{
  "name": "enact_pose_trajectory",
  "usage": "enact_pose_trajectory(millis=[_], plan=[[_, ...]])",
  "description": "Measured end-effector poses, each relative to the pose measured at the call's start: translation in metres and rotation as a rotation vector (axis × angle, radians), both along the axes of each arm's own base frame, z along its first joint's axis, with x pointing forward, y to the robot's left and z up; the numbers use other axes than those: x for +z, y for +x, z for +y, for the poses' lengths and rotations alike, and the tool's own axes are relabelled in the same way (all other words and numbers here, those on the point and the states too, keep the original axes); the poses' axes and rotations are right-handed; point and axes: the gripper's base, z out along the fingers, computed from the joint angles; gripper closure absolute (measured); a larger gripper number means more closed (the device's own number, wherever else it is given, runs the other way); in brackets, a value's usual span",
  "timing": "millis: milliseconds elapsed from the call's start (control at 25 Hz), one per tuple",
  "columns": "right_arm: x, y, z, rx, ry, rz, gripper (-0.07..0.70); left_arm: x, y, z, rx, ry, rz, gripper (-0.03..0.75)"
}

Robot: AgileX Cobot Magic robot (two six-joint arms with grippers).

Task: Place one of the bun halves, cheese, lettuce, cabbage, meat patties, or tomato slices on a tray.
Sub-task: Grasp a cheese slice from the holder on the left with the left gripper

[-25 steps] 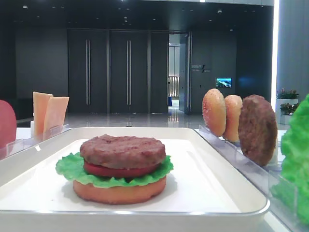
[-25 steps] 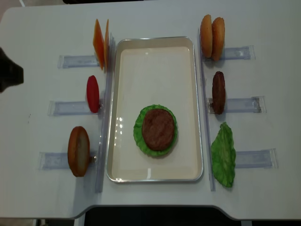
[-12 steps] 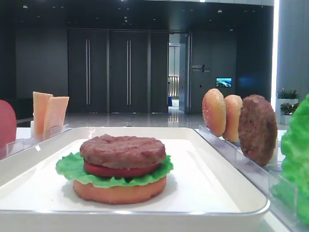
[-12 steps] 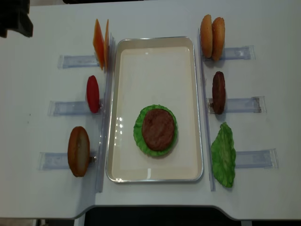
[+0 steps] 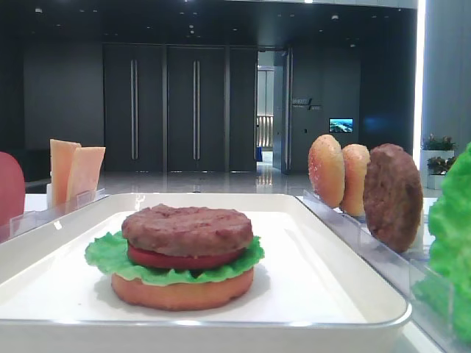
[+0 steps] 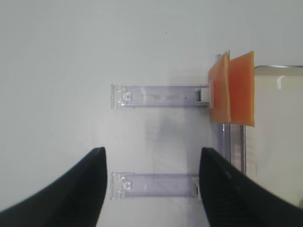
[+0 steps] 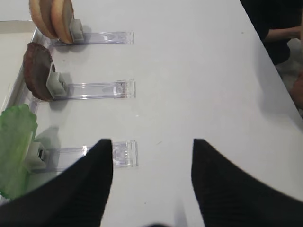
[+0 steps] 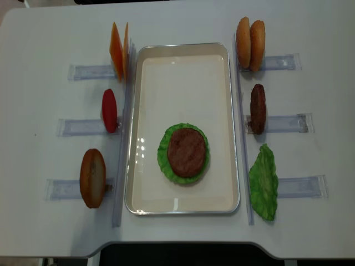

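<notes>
Two cheese (image 6: 232, 88) slices stand upright in a rack just left of the tray (image 8: 145, 83), untouched, while the left gripper (image 6: 152, 182) and the right gripper (image 7: 152, 176) both hang released, grasping nothing.

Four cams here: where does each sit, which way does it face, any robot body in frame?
Exterior high: low at the tray edge, facing level across the stacked burger; no robot.
Realsense: overhead, straight down on tray and racks; no robot.
Right wrist: angled down at the right racks, meat patty; open right end effector shows.
Left wrist: facing down at the cheese; open left end effector shows.
Shared: cheese in overhead and left wrist.
</notes>
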Motion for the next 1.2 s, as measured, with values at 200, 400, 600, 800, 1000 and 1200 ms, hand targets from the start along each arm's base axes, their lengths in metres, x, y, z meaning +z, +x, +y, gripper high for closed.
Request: enact_pose_trajectory(millis=[200,400,600,800,1000,1200], plan=[[0.0,0.0,0.0,0.0,0.0,0.0,0.269,-0.015,0.027,-0.001,0.002,0.0,0.019,0.244],[0.0,0.0,0.0,0.0,0.0,0.0,0.269,-0.036,0.054,-0.002,0.002,0.001,0.049,0.244],[0.0,0.0,0.0,0.0,0.0,0.0,0.269,-0.052,0.073,-0.002,0.003,0.008,0.062,0.244],[0.0,0.0,0.0,0.0,0.0,0.0,0.269,-0.064,0.083,0.0,0.006,0.026,0.08,0.244],[0.0,0.0,0.0,0.0,0.0,0.0,0.269,-0.064,0.084,-0.006,0.02,0.022,0.076,0.244],[0.0,0.0,0.0,0.0,0.0,0.0,0.269,-0.063,0.082,-0.035,0.006,0.052,0.066,0.244]])
